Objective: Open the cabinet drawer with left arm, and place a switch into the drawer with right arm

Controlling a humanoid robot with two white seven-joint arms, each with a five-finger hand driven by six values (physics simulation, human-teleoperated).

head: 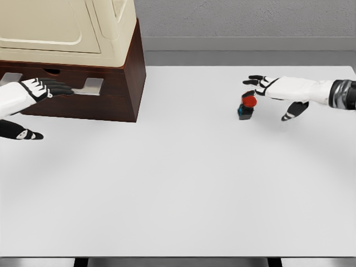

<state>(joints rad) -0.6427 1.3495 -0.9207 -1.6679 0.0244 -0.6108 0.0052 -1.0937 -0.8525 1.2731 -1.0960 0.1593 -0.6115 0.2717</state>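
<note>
Little of the task looks finished. The left robot hand (47, 88) lies flat with fingers extended along the front of the dark wooden cabinet drawer (83, 94), its fingertips just short of a metal handle (90, 86); it grips nothing, and the drawer appears unopened (no interior shows). The right robot hand (272, 92) hovers with fingers spread and relaxed, empty, directly beside the switch (246, 107), which stands on the white desk (178, 189) just below its fingertips. The switch is a small dark block with a teal base and red round button. Opening, grasping and placing all remain.
</note>
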